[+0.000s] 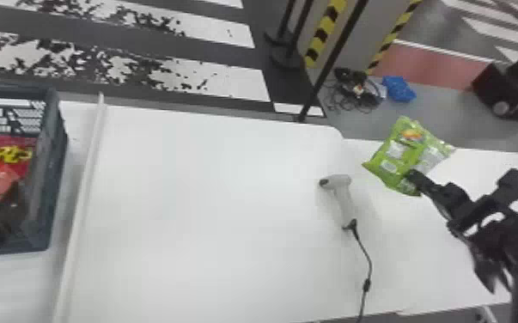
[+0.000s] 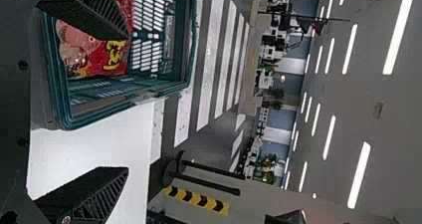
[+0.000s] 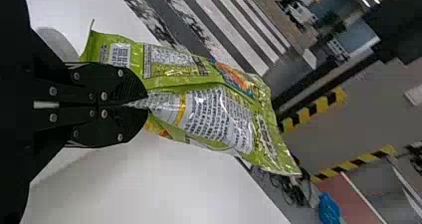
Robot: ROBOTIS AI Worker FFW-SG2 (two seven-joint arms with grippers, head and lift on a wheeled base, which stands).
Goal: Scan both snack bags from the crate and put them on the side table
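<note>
Dangling it by so little film is the main worry for the green bag point(image 1: 393, 156): in the head view the right gripper point(image 1: 412, 175) has it to the right of the scanner point(image 1: 344, 201), seen across the far edge of the side table point(image 1: 476, 162). Let go there, it could tip over that edge to the floor, so I'd want it brought farther in first. The cable point(image 1: 370, 257), running down from the scanner, might snag a low-swinging arm and drag the scanner along. Whether the green bag has been scanned, I can't tell; releasing it unread would spoil the job. Well left of the scanner, the red bag point(image 1: 0, 172) lies in the crate point(image 1: 51, 172). In the left wrist view, the left gripper point(image 2: 124, 102) has its fingers spread, one across the crate and red bag, the other outside; coming down from there, it could knock the rim or catch only slack film. In the right wrist view, the right gripper's fingers are closed together on a small fold of the green bag, which could twist or slide out if swung quickly, or crease its printed label before a read.
</note>
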